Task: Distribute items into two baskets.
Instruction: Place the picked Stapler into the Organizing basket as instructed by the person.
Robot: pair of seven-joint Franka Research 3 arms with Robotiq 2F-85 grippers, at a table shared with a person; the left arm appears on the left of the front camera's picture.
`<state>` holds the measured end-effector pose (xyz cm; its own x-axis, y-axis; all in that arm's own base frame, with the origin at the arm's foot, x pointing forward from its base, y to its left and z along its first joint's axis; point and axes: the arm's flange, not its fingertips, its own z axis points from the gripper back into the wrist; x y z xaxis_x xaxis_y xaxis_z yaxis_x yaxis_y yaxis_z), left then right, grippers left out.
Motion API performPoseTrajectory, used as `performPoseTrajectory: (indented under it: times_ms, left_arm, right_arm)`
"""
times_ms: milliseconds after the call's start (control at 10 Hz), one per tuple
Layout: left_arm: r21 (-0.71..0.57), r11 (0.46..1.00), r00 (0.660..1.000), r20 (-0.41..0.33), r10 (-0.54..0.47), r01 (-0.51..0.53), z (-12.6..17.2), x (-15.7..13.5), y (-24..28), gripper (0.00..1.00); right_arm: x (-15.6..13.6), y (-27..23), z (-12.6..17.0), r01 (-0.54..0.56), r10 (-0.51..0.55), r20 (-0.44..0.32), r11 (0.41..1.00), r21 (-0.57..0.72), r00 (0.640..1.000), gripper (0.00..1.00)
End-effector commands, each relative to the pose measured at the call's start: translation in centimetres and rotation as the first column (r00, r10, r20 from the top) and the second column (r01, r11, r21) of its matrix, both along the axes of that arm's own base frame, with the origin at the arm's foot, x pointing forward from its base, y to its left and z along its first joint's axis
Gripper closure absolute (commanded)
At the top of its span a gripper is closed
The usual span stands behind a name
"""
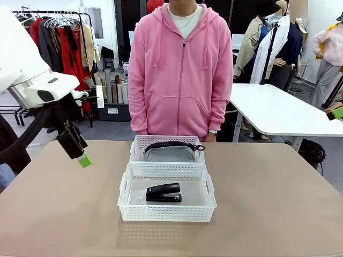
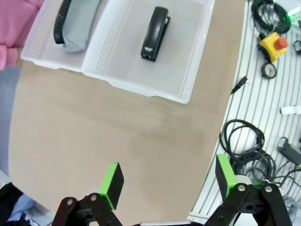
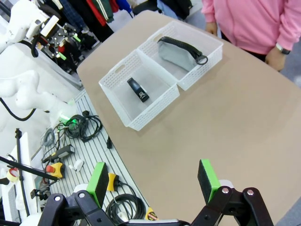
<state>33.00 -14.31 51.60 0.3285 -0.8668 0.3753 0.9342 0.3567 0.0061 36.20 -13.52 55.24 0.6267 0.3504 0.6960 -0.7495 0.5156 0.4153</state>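
1. Looks like the sorting's basically done: the stapler (image 1: 163,193) sits in the near basket (image 1: 166,213), and the pouch (image 1: 169,152) in the far basket (image 1: 140,143) right behind it.
2. Left tool (image 2: 167,183) hangs above the bare bench (image 2: 94,141), jaws wide, holding nothing; both baskets lie well ahead of its fingertips.
3. Right tool (image 3: 153,179) is also spread wide and empty, high up, baskets far ahead of it.
4. Next move, I'd guess: nothing left to grab, so just keep both arms clear of the baskets.
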Motion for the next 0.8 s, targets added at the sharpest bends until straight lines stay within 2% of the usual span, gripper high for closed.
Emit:
performPoseTrajectory:
  times_ms: [0, 200, 300, 500, 700]
  left_arm:
    - [0.004, 1.000, 1.000, -0.006, 0.007, -0.007, 0.2, 1.4, -0.1, 0.00]
    - [0.000, 1.000, 1.000, -0.002, -0.001, 0.001, 0.0, 0.3, -0.1, 0.00]
    - [-0.053, 0.997, 0.998, -0.009, 0.061, -0.061, 0.5, -0.7, 2.1, 0.00]
    - [-0.277, 0.950, 0.989, -0.021, 0.146, -0.146, 3.0, -1.3, 10.8, 0.00]
    - [-0.397, 0.904, 0.988, -0.071, 0.139, -0.156, 4.1, -1.2, 16.9, 0.00]
  right_arm:
    - [0.1, 0.2, 0.0, -0.008, 0.007, 0.033, 1.000, 0.027, 0.999, 0.00]
    - [0.1, 0.2, 0.0, -0.008, 0.007, 0.033, 1.000, 0.027, 0.999, 0.00]
    - [0.1, 0.2, 0.0, -0.008, 0.007, 0.033, 1.000, 0.027, 0.999, 0.00]
    - [0.1, 0.2, 0.0, -0.008, 0.007, 0.033, 1.000, 0.027, 0.999, 0.00]
    - [0.1, 0.2, 0.0, -0.008, 0.007, 0.033, 1.000, 0.027, 0.999, 0.00]
